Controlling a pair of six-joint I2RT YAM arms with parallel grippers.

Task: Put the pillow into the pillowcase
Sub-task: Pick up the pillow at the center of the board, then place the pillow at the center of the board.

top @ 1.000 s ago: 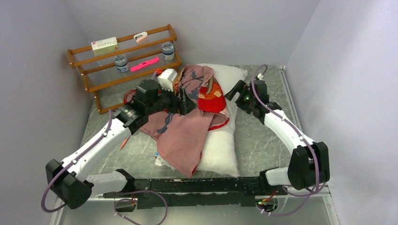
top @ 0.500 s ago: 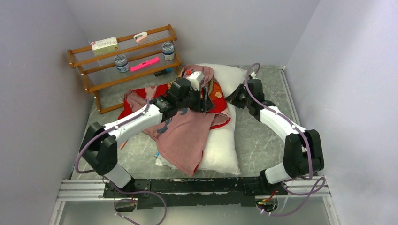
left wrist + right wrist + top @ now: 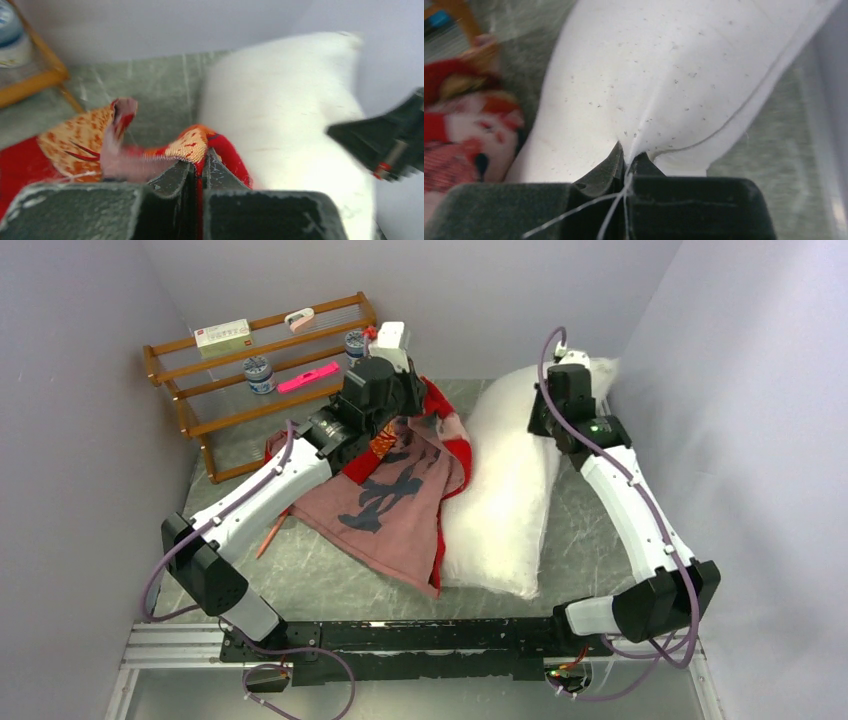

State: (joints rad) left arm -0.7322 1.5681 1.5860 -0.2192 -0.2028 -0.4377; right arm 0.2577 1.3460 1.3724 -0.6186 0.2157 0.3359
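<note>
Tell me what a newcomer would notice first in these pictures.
The big white pillow lies right of the table's middle, its far end pinched by the shut right gripper. Beside it on the left hangs the red pillowcase, pale pink reverse showing, its edge clamped in the shut left gripper. A wooden rack with small items stands at the back left.

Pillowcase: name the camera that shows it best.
Top external: the whole pillowcase shows, draped from the left gripper beside the pillow. Left wrist shows its pinched edge and some more cloth at left; right wrist, a blurred patch at left.
</note>
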